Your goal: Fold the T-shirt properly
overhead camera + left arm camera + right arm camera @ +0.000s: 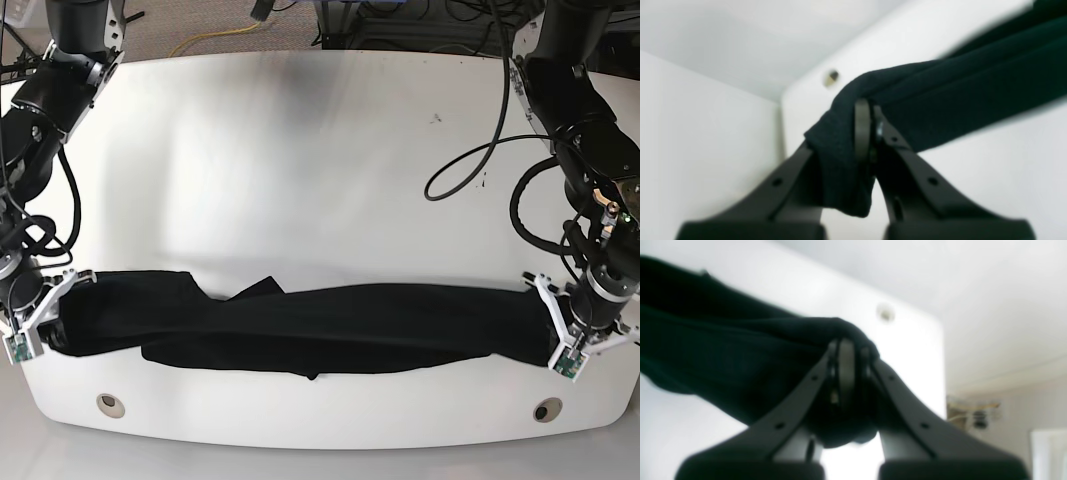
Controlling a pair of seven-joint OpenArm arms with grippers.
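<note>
Mid-fold: black T-shirt [310, 330] stretched as a long bunched band along the near edge of the white table [320, 150]. Left gripper [870, 133] and right gripper [846, 366] each clenched on one end, cloth pinched between fingertips. Next, probably: carrying both ends evenly, keeping tension.

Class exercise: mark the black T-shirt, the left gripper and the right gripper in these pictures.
Black soft-fabric T-shirt [330, 330]: base view, middle of the stretched bundle.
Left gripper [870, 130]: left wrist view, between fingertips pinching the cloth.
Right gripper [848, 363]: right wrist view, between fingertips pinching the cloth.
</note>
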